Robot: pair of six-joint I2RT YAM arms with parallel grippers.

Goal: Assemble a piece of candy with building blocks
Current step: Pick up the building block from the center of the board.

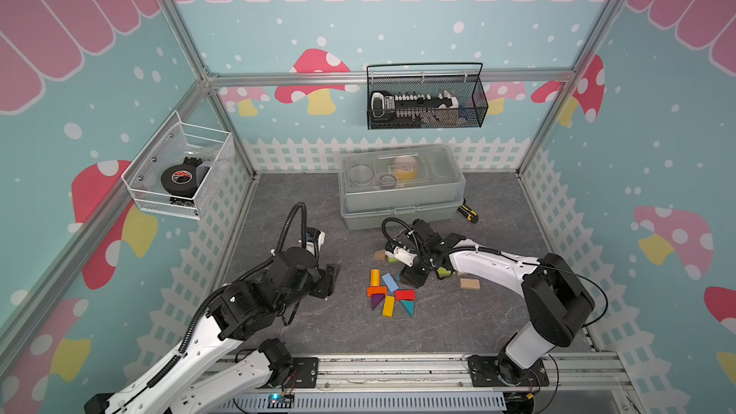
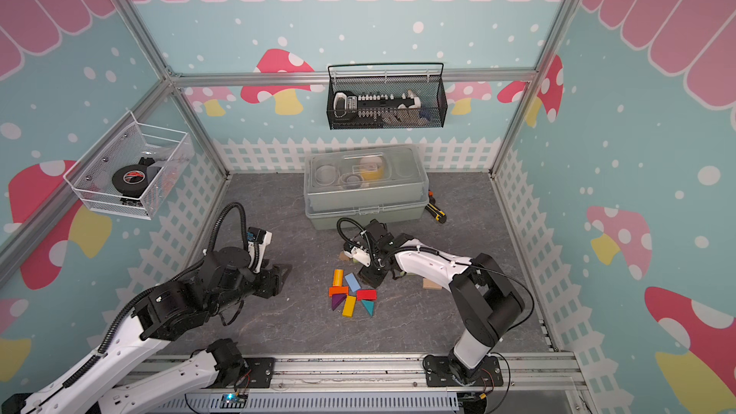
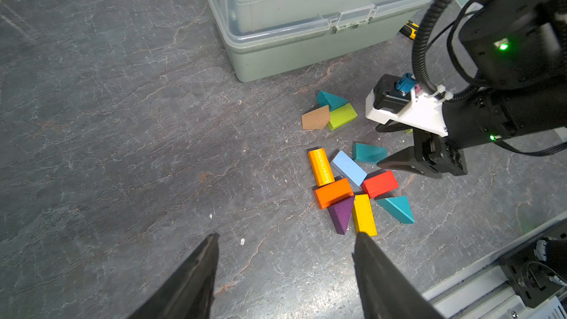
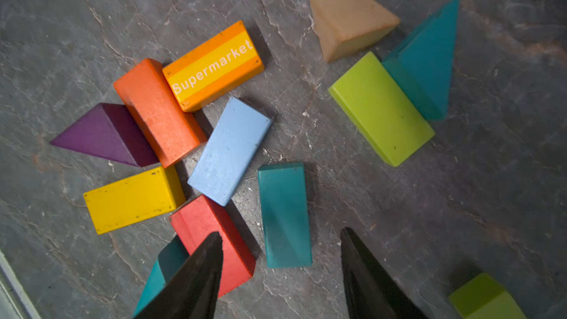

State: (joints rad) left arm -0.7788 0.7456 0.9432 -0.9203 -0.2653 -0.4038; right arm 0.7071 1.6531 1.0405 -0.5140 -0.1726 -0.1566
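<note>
Hovering empty w/ jaws partly apart, right gripper (image 4: 280, 232) has the teal wedge (image 4: 285, 204) flat mid-desk (image 1: 438, 332) between & just ahead of its tips, long axis along the fingers, beside the block cluster (image 1: 390, 292); left gripper (image 3: 287, 234), open & empty too, sits well apart.

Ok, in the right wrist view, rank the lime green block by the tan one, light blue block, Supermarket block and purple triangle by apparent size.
Largest: lime green block.
Then: light blue block.
Supermarket block and purple triangle look about equal, so unranked.
</note>
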